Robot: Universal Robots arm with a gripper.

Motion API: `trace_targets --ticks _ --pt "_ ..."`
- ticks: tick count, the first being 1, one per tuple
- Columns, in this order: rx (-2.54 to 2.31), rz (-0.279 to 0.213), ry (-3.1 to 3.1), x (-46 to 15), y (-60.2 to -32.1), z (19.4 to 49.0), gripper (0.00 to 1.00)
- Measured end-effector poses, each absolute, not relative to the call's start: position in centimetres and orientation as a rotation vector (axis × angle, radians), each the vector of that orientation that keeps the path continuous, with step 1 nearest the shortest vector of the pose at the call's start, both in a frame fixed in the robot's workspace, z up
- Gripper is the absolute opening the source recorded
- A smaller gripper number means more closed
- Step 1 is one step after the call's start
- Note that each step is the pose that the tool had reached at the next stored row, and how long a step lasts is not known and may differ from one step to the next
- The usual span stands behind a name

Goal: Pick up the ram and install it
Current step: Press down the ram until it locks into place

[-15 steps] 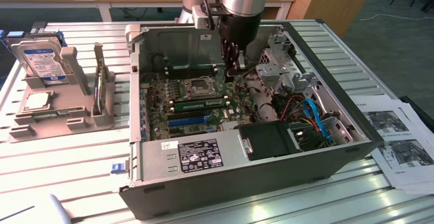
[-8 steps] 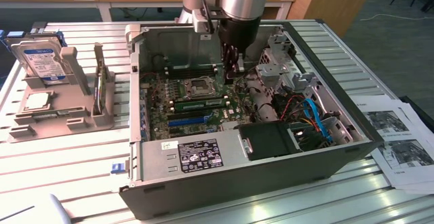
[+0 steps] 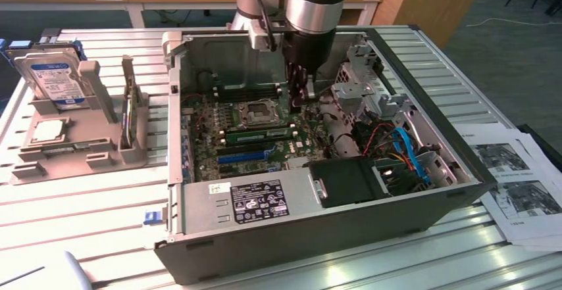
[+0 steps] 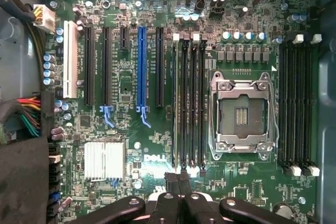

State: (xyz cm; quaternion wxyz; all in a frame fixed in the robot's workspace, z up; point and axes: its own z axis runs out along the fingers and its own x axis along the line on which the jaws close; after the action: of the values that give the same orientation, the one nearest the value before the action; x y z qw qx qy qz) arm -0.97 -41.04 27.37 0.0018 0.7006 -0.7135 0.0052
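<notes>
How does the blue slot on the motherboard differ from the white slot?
The blue slot is longer than the white slot. The blue slot ends in a blue latch; the white slot shows none. The blue slot sits between black slots, the white slot at the row's end. Both stand empty, parallel on the green motherboard.

The arm [image 3: 314, 4] hangs straight down, wrist vertical, and its gripper [image 3: 301, 87] points downward with the jaws closed together.

"DELL" in white print on green motherboard [image 4: 152, 157]; other labels and stickers unreadable.
</notes>
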Motion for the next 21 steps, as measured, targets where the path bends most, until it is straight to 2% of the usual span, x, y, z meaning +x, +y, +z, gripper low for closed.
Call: trace_targets --ticks 21 --pt "2.199 0.018 -2.239 -1.0 -41.0 25.1 0.1"
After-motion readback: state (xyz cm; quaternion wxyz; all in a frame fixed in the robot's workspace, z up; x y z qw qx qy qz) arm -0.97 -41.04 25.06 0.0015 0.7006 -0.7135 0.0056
